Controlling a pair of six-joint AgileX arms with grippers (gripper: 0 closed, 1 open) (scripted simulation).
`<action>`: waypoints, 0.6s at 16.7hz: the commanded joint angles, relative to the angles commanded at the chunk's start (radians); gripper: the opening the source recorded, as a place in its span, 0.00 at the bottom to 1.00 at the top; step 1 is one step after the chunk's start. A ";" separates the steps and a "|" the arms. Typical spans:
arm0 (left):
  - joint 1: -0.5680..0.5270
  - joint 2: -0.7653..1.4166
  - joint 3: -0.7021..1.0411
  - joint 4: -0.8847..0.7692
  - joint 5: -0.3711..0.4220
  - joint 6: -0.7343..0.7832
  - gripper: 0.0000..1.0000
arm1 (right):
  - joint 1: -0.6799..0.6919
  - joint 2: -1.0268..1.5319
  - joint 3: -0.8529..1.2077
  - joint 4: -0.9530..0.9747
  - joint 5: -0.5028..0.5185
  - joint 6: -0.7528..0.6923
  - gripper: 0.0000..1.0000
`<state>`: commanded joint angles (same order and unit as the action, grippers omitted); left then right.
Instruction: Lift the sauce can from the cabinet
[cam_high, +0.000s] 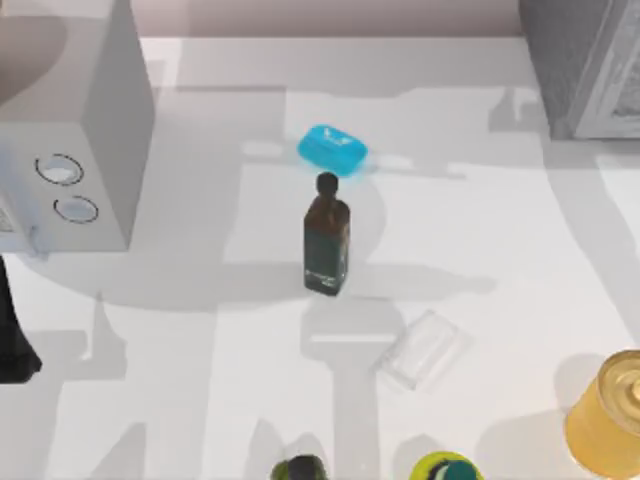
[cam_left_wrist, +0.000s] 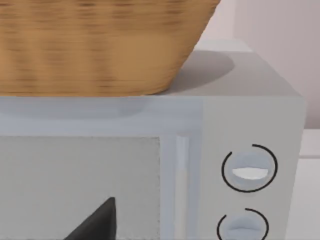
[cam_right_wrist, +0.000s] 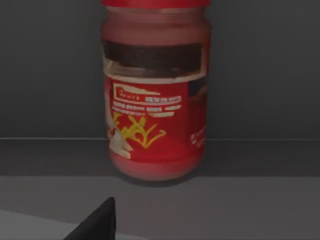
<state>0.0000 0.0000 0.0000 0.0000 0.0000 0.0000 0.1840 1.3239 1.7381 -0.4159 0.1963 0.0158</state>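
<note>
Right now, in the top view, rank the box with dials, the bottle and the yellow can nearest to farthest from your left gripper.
Left gripper, at the table's left edge:
1. Box with dials, far left.
2. Bottle, centre.
3. Yellow can, right edge.

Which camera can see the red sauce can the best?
The right wrist view: the sauce can stands upright, close and facing the camera, inside the dark cabinet. The top view has the cabinet's corner; the left wrist view faces a pale box with dials.
</note>
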 joint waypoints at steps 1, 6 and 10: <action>0.000 0.000 0.000 0.000 0.000 0.000 1.00 | 0.001 0.003 0.004 -0.002 0.000 0.000 1.00; 0.000 0.000 0.000 0.000 0.000 0.000 1.00 | -0.003 0.004 0.003 0.000 0.000 0.000 1.00; 0.000 0.000 0.000 0.000 0.000 0.000 1.00 | 0.013 0.118 0.108 0.000 0.017 -0.002 1.00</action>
<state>0.0000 0.0000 0.0000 0.0000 0.0000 0.0000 0.1967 1.4420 1.8457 -0.4161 0.2129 0.0139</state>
